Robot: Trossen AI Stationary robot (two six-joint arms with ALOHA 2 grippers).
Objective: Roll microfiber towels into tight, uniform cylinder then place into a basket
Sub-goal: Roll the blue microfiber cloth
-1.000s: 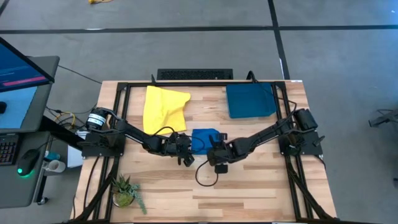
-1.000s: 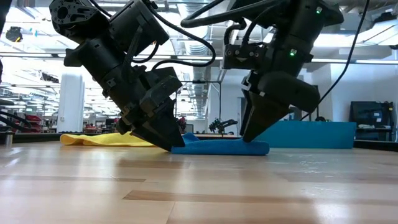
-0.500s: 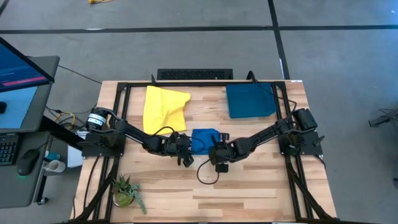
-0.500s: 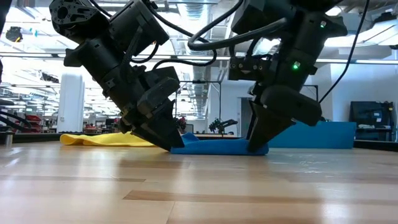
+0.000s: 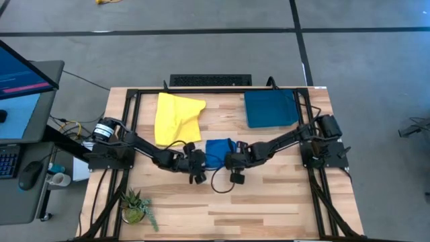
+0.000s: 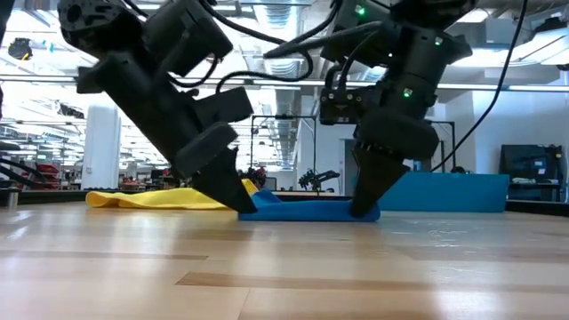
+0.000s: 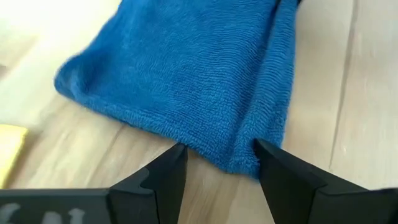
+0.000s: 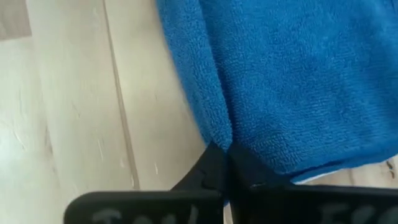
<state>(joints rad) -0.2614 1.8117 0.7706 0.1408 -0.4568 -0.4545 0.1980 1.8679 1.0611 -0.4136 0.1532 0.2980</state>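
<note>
Both arms were down in the middle of the table (image 5: 269, 202), working the blue towel (image 5: 218, 152) from either side. The right gripper (image 8: 225, 167) had its fingers pinched together on the near corner of that towel, and in the right wrist view the two dark tips met right at the cloth's edge with a little fold caught between them. The left gripper (image 7: 217, 163) sat at the towel's other near corner with its fingers spread apart, the hem lying just in front of the gap, so it wasn't gripping anything as far as I could see. From the low view the blue towel lay flat and folded on the wood, with both grippers angled down so their tips touched its two ends (image 6: 307, 211). The yellow towel (image 5: 176, 115) was spread loosely toward the far left part of the table, one corner reaching near the left arm, not rolled at all. The basket (image 5: 271, 108) sat at the far right corner, well apart from both towels; I think it had nothing in it, though the top-down shot made that hard to be sure of. A small potted plant (image 5: 136, 205) stood near the front left corner.
</note>
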